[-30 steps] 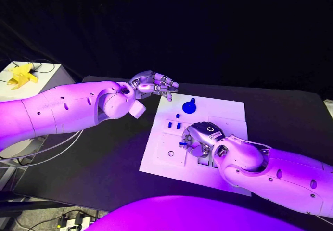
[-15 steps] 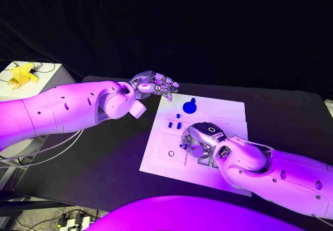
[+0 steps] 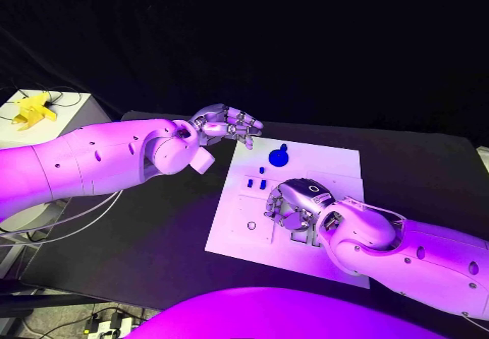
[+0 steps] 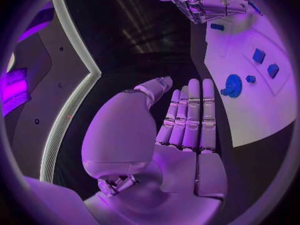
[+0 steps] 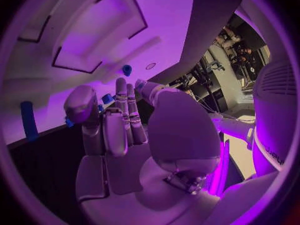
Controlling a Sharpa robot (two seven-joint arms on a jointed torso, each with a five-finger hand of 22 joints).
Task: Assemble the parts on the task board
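On the black counter (image 3: 143, 240) lies the task board (image 3: 336, 166), a white rectangular plate with shallow outlined recesses and a small ring-shaped hole near its near-left part. Toward the board's far edge sits a round blue part (image 3: 278, 157) with a knob on its far side; just beside it, nearer the board's middle, is a tiny blue piece (image 3: 262, 170), and nearer still stand two small blue blocks (image 3: 256, 183) side by side. From the left wrist the same round part (image 4: 232, 85) and blocks (image 4: 259, 55) show against the white plate.

Over the board's middle, the right robot hand (image 3: 293, 205) hangs palm down with its fingers curled toward the plate. A small blue part (image 5: 69, 121) shows at one fingertip in the right wrist view, and another blue piece (image 5: 127, 70) lies on the board beyond the fingers, but whether the hand actually pinches anything cannot be told. A long blue strip (image 5: 26, 121) stands at the board's edge in that view.

Just off the board's far-left corner, the left robot hand (image 3: 226, 125) hovers above the counter, holding nothing; in its wrist view the fingers (image 4: 190, 116) lie straight and close together, the thumb apart.

Well to the left of the board, a yellow object (image 3: 32, 109) rests on a white stand (image 3: 66, 106).
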